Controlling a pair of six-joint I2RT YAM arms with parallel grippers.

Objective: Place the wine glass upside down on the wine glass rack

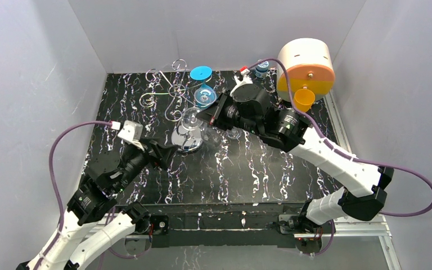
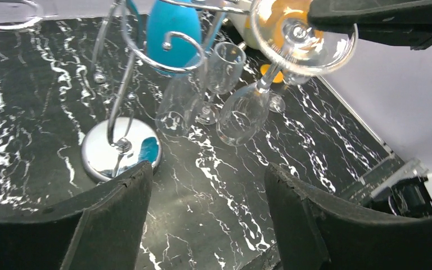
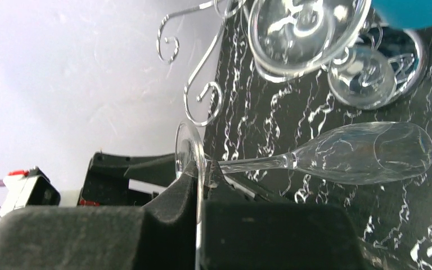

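Note:
A clear wine glass (image 3: 365, 152) is held by its round foot (image 3: 190, 152), pinched edge-on between the fingers of my shut right gripper (image 3: 202, 173). In the left wrist view the glass (image 2: 242, 115) slants foot up and bowl down, just right of the wine glass rack (image 2: 118, 149), a silver wire stand with curly arms (image 3: 197, 95) on a shiny round base. From above, the right gripper (image 1: 209, 115) holds the glass (image 1: 190, 119) over the rack's base (image 1: 188, 142). My left gripper (image 2: 208, 169) is open and empty, high over the table in front of the rack.
A blue glass (image 1: 205, 95) hangs foot up in the rack. Another clear glass (image 2: 225, 67) stands behind it. A white and orange drum (image 1: 306, 67), an orange cup (image 1: 304, 98) and a small bottle (image 1: 262, 67) are at the back right.

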